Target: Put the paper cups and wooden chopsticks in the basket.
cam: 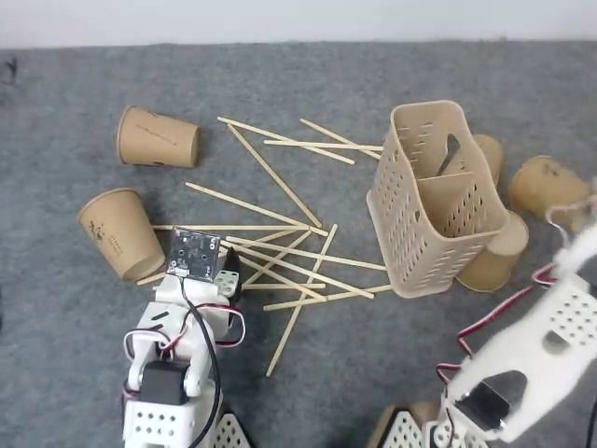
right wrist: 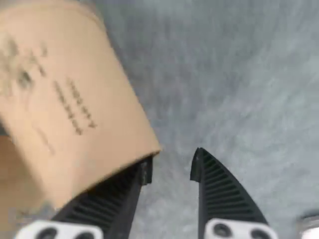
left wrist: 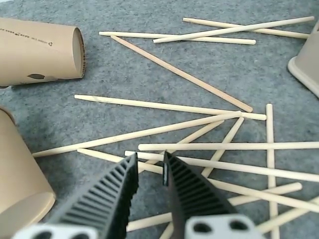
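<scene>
- Grey carpet (cam: 75, 355) covers the whole work surface; a pale wall (cam: 280, 19) runs along the far edge.
- The basket (cam: 420, 243) stands upright on the right, with three paper cups (cam: 494, 257) crowded behind it.
- Wooden chopsticks (cam: 280, 210) are strewn crisscross mid-carpet, none in the basket that I can see.
- To the left of the sticks a far cup (cam: 157, 137) and a near cup (cam: 121, 233) lie on their sides.
- Left gripper (left wrist: 149, 160) is low over the sticks, jaws slightly parted and pinching nothing.
- Right gripper (right wrist: 172, 167) has its jaws spread, with a brown cup (right wrist: 70, 109) against one finger.
</scene>
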### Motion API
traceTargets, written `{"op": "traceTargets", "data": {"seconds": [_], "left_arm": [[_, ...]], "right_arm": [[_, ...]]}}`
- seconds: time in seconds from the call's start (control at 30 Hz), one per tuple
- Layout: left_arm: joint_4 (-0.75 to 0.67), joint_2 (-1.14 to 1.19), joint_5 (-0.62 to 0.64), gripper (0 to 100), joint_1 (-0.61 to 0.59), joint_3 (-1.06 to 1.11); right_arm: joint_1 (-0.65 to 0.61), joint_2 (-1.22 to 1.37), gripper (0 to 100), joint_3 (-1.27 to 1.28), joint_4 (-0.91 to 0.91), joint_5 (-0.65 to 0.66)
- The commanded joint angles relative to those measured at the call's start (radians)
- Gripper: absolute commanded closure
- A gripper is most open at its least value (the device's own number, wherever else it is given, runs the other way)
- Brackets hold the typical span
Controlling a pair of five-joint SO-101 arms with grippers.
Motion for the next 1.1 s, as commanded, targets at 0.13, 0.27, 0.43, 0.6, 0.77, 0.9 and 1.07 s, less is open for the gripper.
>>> {"op": "traceTargets", "data": {"seconds": [0.13, 0.27, 0.43, 0.6, 0.77, 0.9, 1.07], "left_arm": [[0.0, -0.009, -0.009, 91, 0.006, -0.015], [0.0, -0.009, -0.009, 91, 0.006, -0.015], [0.0, -0.009, -0.009, 91, 0.006, -0.015], [0.0, -0.009, -0.009, 91, 0.006, -0.015], [0.002, -0.009, -0.009, 91, -0.002, -0.015], [0.0, -0.009, -0.009, 91, 0.005, -0.015], [0.0, -0.011, -0.009, 91, 0.006, -0.015]], "right_arm": [[0.093, -0.044, 84.3, -0.083, 0.166, 0.17], [0.105, -0.208, 84.2, -0.141, 0.163, 0.173], [0.022, -0.403, 84.2, -0.14, 0.142, 0.169], [-0.197, -0.389, 84.3, -0.138, -0.004, 0.063], [-0.283, -0.266, 90.8, -0.138, -0.329, -0.044], [-0.32, -0.113, 95.7, -0.146, -0.429, -0.069], [-0.338, -0.004, 99.1, -0.146, -0.43, -0.068]]}}
